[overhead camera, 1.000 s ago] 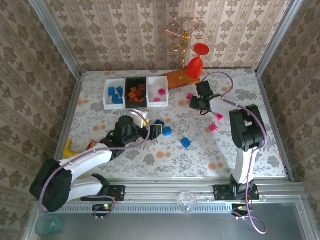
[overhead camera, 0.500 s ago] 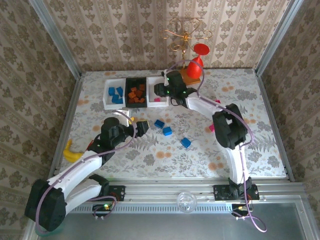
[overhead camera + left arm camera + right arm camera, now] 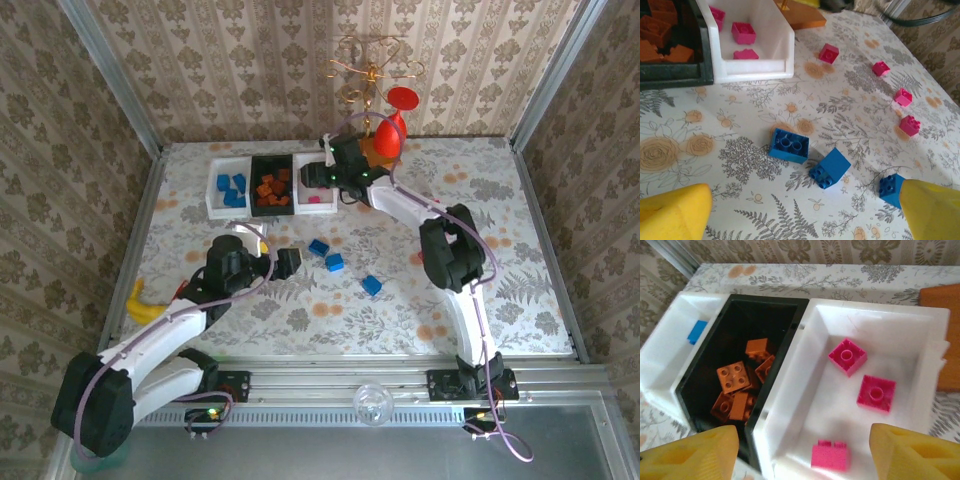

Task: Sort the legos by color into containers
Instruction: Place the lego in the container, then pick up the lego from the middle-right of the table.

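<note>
The left fingers [image 3: 670, 212] stand wide apart and empty, well above the bench [image 3: 715, 160]. Three blue bricks [image 3: 788, 145] lie loose ahead between them, the nearest just beside the right-hand finger. At least one looks oblong, with a long axis to line up on. This arm looks the nearer to them. The right fingers [image 3: 690, 452] are spread too, holding nothing, above the white bin [image 3: 910, 340]. It holds three pink bricks [image 3: 847, 356], one of them straight below the gap. The stray pinks [image 3: 903, 96] lie beyond the blues, to the right.

Glossy moulded plastic legos [image 3: 847, 356] in smooth plastic containers [image 3: 880, 322] — the floral table cover [image 3: 730, 125] looks matt
</note>
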`<state>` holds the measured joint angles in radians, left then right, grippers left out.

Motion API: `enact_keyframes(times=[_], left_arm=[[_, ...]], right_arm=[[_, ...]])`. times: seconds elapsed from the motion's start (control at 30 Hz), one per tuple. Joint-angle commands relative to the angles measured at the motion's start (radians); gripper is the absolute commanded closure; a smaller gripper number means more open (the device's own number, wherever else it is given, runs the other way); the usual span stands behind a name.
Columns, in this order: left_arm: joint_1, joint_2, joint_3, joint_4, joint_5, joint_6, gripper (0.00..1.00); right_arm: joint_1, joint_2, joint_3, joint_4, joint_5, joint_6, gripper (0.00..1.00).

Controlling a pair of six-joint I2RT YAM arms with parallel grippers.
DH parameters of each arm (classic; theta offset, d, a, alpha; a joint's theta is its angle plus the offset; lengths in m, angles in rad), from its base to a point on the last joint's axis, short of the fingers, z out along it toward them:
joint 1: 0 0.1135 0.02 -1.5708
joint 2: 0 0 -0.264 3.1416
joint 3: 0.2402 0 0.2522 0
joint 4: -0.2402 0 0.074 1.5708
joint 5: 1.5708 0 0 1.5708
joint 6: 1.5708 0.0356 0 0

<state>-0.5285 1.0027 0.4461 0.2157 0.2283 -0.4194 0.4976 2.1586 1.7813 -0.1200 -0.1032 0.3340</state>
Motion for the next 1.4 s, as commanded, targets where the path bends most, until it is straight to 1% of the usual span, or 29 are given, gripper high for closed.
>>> enact_keyframes(times=[0.0,0.1,0.23,0.33,0.43,0.53,0.63,0.73,0.87,1.03,1.13,1.23,1.33,1.37], left_arm=[[-0.006,0.017,0.024,0.027,0.043,-0.008,0.02],[-0.036,0.036,0.035,0.039,0.038,0.015,0.02],[-0.087,0.062,0.054,0.049,-0.001,0.052,0.03],[-0.108,0.088,0.068,0.062,-0.012,0.069,0.03],[-0.124,0.121,0.094,0.058,-0.006,0.092,0.05],[-0.151,0.152,0.111,0.069,0.011,0.120,0.05],[-0.181,0.180,0.122,0.093,0.033,0.146,0.06],[-0.217,0.202,0.119,0.130,0.049,0.176,0.06],[-0.231,0.235,0.131,0.154,0.057,0.192,0.07],[-0.232,0.263,0.152,0.150,0.052,0.191,0.07],[-0.234,0.263,0.144,0.162,0.051,0.180,0.08],[-0.235,0.256,0.132,0.168,0.049,0.170,0.08],[-0.235,0.246,0.117,0.173,0.040,0.167,0.08],[-0.235,0.243,0.115,0.173,0.036,0.165,0.08]], right_arm=[[-0.012,-0.178,-0.135,0.026,0.038,-0.051,0.26],[-0.028,-0.294,-0.289,0.043,0.082,-0.073,0.24],[-0.071,-0.431,-0.467,0.021,0.169,-0.088,0.21],[-0.121,-0.517,-0.585,0.011,0.180,-0.070,0.20],[-0.161,-0.580,-0.687,0.003,0.201,-0.056,0.19],[-0.187,-0.607,-0.748,-0.029,0.249,-0.047,0.18],[-0.195,-0.609,-0.775,-0.059,0.307,-0.043,0.16],[-0.199,-0.600,-0.767,-0.119,0.329,-0.026,0.15],[-0.209,-0.585,-0.756,-0.190,0.382,-0.006,0.14],[-0.259,-0.521,-0.719,-0.244,0.358,0.024,0.15],[-0.262,-0.491,-0.695,-0.299,0.335,0.036,0.18],[-0.262,-0.501,-0.729,-0.338,0.322,0.051,0.19],[-0.274,-0.490,-0.764,-0.346,0.330,0.060,0.17],[-0.283,-0.478,-0.757,-0.357,0.307,0.060,0.17]])
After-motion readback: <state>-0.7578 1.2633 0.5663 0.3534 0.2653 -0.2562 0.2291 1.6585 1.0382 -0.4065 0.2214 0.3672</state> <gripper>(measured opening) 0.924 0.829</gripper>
